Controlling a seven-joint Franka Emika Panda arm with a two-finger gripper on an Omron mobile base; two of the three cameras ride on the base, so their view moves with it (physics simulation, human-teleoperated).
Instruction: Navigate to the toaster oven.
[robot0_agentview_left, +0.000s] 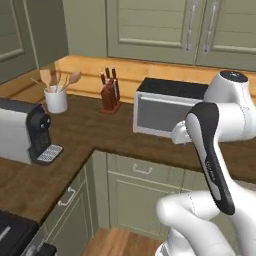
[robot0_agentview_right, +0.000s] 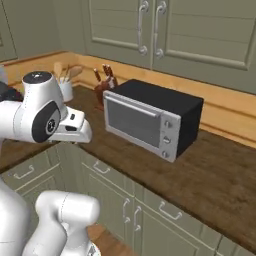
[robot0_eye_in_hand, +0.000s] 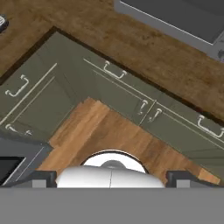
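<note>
1. Claw (robot0_eye_in_hand: 111, 177) state, from the hand view: two dark tips stand far apart at the bottom, so it is wide open with nothing between them, hanging over the wooden floor (robot0_eye_in_hand: 109, 135) in front of the corner cabinets (robot0_eye_in_hand: 131, 94).
2. Left base view: the toaster oven (robot0_agentview_left: 162, 107) stands on the brown desk (robot0_agentview_left: 90, 130) toward its back edge, by the wooden backsplash, its grey door with bar handle facing forward.
3. Left of it along the back edge stands a knife block (robot0_agentview_left: 110, 95), then a white utensil holder (robot0_agentview_left: 56, 99) near the inner corner.
4. A coffee machine (robot0_agentview_left: 25, 132) sits on the left wing of the desk.
5. Right base view: the toaster oven, black-topped, sits mid-desk at an angle, knobs at its right end, well back from the front edge.
6. Hand view: the oven's front shows at the top right on the desk.
</note>
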